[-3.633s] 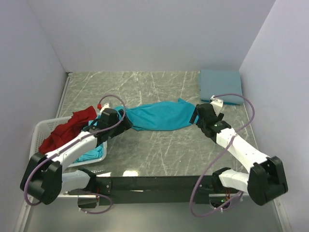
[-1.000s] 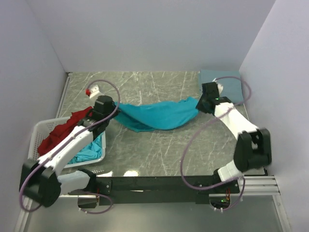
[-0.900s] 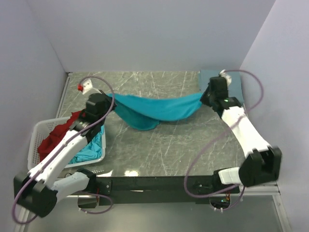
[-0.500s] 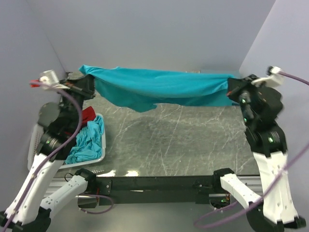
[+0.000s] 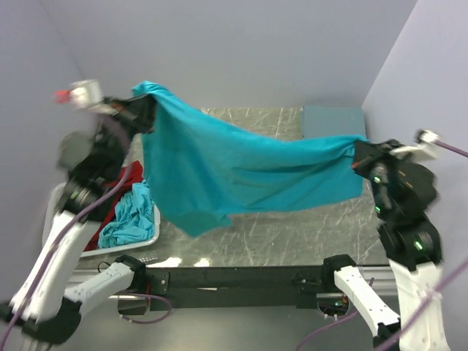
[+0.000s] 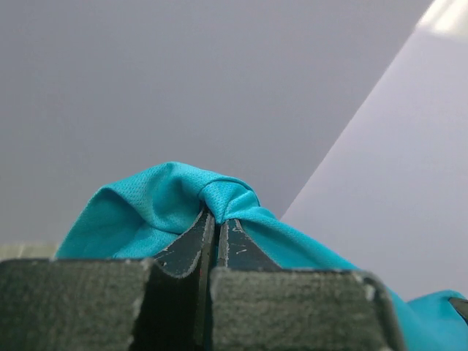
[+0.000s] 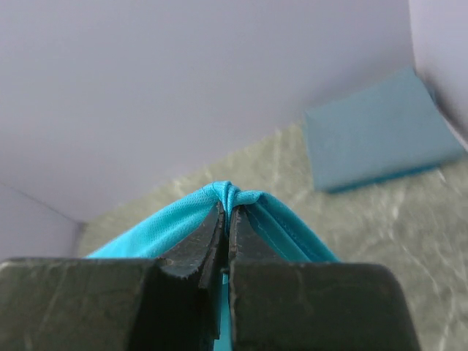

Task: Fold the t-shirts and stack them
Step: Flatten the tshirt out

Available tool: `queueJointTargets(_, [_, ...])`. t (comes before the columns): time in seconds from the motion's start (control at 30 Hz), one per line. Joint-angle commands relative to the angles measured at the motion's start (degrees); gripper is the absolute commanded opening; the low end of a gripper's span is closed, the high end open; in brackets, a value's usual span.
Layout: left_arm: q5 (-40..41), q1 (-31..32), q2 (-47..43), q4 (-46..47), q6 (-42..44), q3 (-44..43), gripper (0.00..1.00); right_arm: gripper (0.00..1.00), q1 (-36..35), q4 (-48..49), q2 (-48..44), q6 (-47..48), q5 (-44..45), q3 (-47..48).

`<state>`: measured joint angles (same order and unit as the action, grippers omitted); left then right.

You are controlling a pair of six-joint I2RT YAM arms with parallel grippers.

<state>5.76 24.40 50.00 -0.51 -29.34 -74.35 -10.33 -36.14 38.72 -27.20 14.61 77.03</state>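
Held aloft over the worktop (image 5: 292, 235), the limp, light teal t-shirt (image 5: 241, 175) is pinched by left fingers (image 6: 186, 247) at ten o'clock and right fingers (image 7: 205, 243) at three o'clock, corners judged the surest hold.

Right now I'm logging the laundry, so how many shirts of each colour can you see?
Teal shirts: 2, the hanging shirt and the crumpled shirt
Red shirt: 1
Grey-blue shirt: 1
Total: 4

Red t-shirt (image 5: 119, 197) mostly behind blurred left arm (image 5: 64, 238)
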Motion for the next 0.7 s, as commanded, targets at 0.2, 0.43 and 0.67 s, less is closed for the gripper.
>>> queueJointTargets(0.2, [4.55,-3.39,33.97,0.16,-5.97,2.89,0.51,0.05,7.06,16.58,19.86,-2.77,-8.36,-25.06])
queueJointTargets(0.43, [-5.31,-5.68,48.96,-3.62,-8.63,-5.53,0.99,0.86,11.47,17.16,37.56,-2.6,-7.06,-21.41])
queueJointTargets(0.67, [-6.02,-5.68,44.32,-0.36,-9.33,-0.8,0.99,0.87,11.47,18.04,34.76,-2.59,-4.42,-22.36])
